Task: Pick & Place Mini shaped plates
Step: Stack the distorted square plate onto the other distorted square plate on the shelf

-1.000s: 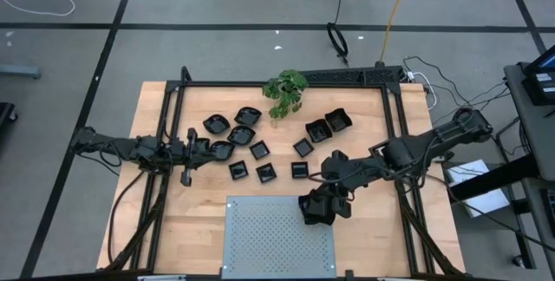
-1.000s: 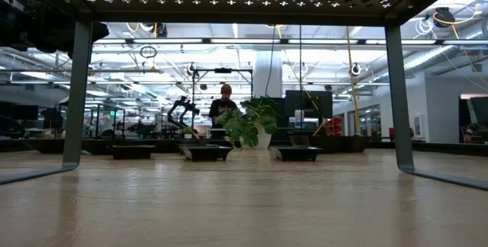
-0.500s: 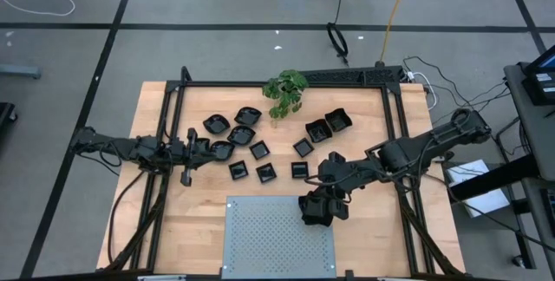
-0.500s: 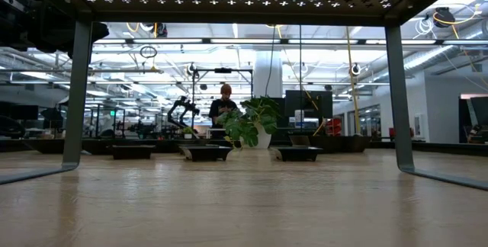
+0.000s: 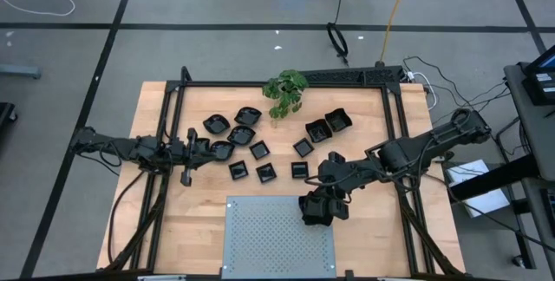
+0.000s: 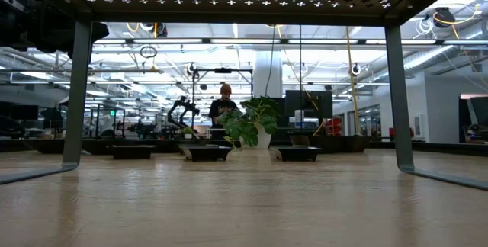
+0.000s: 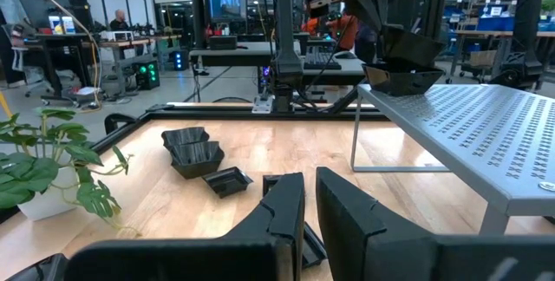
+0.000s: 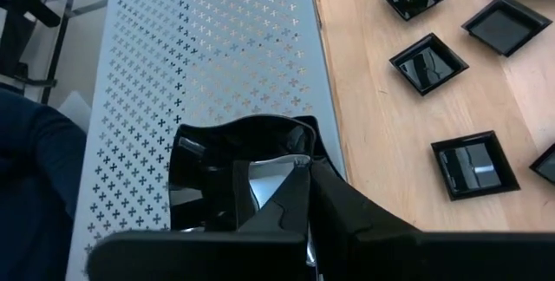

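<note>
Your wooden tabletop (image 5: pixel 173 220) sits in an open workshop, with a grey perforated metal panel (image 5: pixel 269 238) raised on legs along its near edge and a green leafy plant (image 5: pixel 284 92) at the far side. The right gripper (image 5: pixel 317 210) is clenched on one glossy black mini plate (image 8: pixel 234 177), pinching its rim, and holds it over the right-hand edge of the panel; the drop point lies directly below, so the coming move looks like a short descent rather than a reach. In the right wrist view the plate is roughly square with no clear long axis, its hollow facing up and the pinched rim toward the gripper. The other mini shaped plates (image 5: pixel 260 151) lie scattered on the bare wood between panel and plant, well apart from the held one. Your left gripper (image 5: pixel 192 151) waits raised beside the left end of that scatter, its fingers (image 7: pixel 282 216) nearly closed and grasping nothing, nearer to those plates than the right arm.
</note>
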